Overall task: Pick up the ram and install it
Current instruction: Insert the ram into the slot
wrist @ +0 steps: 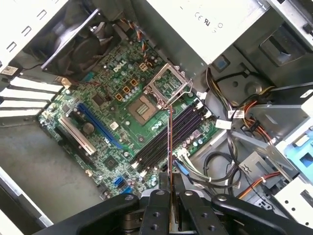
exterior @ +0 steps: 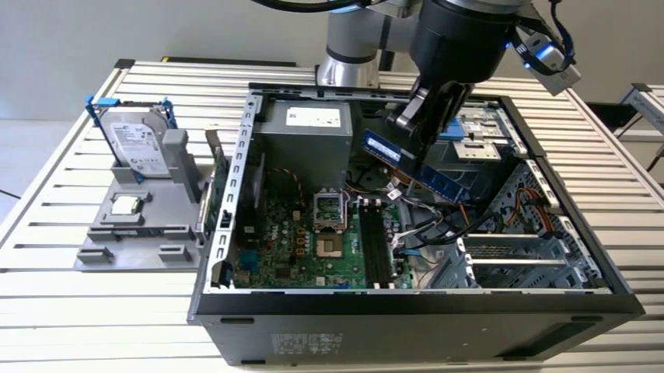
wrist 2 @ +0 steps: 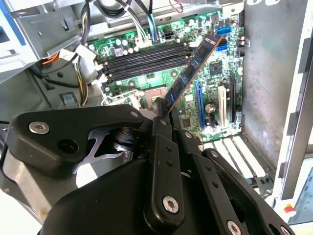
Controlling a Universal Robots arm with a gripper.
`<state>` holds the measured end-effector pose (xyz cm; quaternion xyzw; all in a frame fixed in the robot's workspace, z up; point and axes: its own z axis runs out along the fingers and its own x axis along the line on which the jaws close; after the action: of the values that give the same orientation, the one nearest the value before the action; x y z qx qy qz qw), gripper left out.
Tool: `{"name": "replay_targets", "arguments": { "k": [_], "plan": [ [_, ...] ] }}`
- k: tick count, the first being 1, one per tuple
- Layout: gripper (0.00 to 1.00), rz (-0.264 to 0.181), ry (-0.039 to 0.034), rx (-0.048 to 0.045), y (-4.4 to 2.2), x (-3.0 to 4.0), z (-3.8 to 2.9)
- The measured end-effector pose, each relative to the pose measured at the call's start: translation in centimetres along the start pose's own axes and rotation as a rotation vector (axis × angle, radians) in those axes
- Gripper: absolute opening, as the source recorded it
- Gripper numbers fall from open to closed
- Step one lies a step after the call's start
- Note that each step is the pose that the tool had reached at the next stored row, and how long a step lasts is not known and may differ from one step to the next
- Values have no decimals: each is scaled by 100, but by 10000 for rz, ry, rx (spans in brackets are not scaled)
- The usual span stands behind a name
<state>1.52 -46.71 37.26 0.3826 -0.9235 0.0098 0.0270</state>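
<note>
My gripper (exterior: 408,134) is shut on the ram (exterior: 415,167), a long dark stick with black chips and a pale label. It hangs tilted above the open computer case (exterior: 223,225), clear of the motherboard. In the second wrist view the ram (wrist 2: 188,73) slants out from the fingertips (wrist 2: 157,113) over the green motherboard (wrist 2: 215,83). The first wrist view has the ram (wrist: 169,142) edge-on, turned well off the line of the black memory slots (wrist: 159,142). Those memory slots (exterior: 374,247) lie below and apart from the stick, and they stand bare (wrist 2: 146,61).
A silver hard drive with blue clips (exterior: 138,144) and a small square processor chip (exterior: 127,204) rest on a grey fixture at the exterior view's left. Inside the case are the open processor socket (exterior: 329,214), a power supply (exterior: 311,132), a fan (wrist: 73,39) and loose cables (wrist: 215,166).
</note>
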Motion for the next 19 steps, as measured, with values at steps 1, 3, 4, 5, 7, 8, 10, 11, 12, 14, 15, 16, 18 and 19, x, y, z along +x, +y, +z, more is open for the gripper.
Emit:
{"name": "replay_targets", "arguments": {
  "k": [1, 3, 4, 5, 7, 8, 10, 11, 12, 14, 15, 16, 18, 19],
  "plan": [
    [0, 23, -30, -11, 0, 0, 0],
    [0, 76, -90, -37, 0, 0, 0],
    [0, 111, -114, -49, 0, 0, -1],
    [0, 150, -140, -63, 0, 0, -1],
    [0, 230, -192, -95, 0, 0, 0],
    [0, 273, -215, -110, 0, 0, 0],
    [0, 361, -261, -140, 0, 0, -1],
    [0, 404, -281, -153, 0, 0, -1],
    [0, 446, -301, -165, 0, 0, -1],
    [0, 538, -341, -189, 0, 0, -1],
    [0, 586, -362, -202, 0, 0, -1],
    [0, 632, -380, -213, 0, 0, -1],
    [0, 735, -413, -236, 0, 0, -1],
    [0, 788, -429, -249, 0, 0, 0]
  ]
}}
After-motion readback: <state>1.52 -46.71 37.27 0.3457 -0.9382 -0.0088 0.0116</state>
